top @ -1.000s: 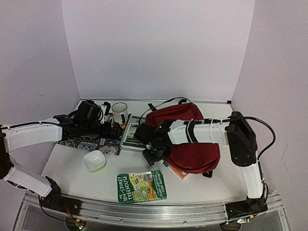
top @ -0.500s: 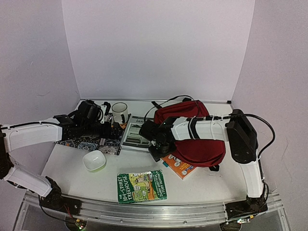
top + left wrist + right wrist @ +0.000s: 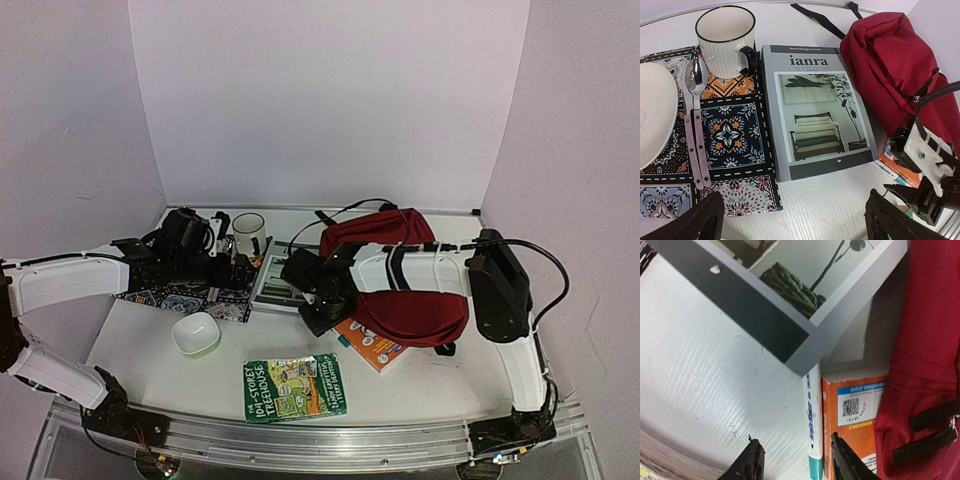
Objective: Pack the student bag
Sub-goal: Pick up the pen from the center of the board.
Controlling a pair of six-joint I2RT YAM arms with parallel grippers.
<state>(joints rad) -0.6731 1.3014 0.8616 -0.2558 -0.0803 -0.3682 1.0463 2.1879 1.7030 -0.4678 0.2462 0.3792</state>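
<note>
The student bag [image 3: 410,285], dark red with black straps, lies at the right of the table and also shows in the left wrist view [image 3: 890,65] and the right wrist view [image 3: 930,365]. My right gripper [image 3: 318,316] hangs low just left of the bag, jaws apart. Between its fingertips [image 3: 751,465] lies a white marker with a teal end [image 3: 812,430], close to the right-hand finger and not pinched. An orange book [image 3: 852,415] lies beside the marker, partly under the bag. My left gripper [image 3: 795,225] stands wide open over the edge of a placemat near a grey magazine [image 3: 812,110].
A patterned placemat [image 3: 727,130] carries a white mug [image 3: 727,40], a spoon [image 3: 695,100] and a white plate [image 3: 655,115]. A white bowl [image 3: 197,333] and a green book [image 3: 293,387] lie near the front. Walls close in on three sides.
The bag's front part has dropped back from the table's front into one heap, uncovering more of the orange book. My right gripper's jaws have narrowed. The left arm has not moved.
</note>
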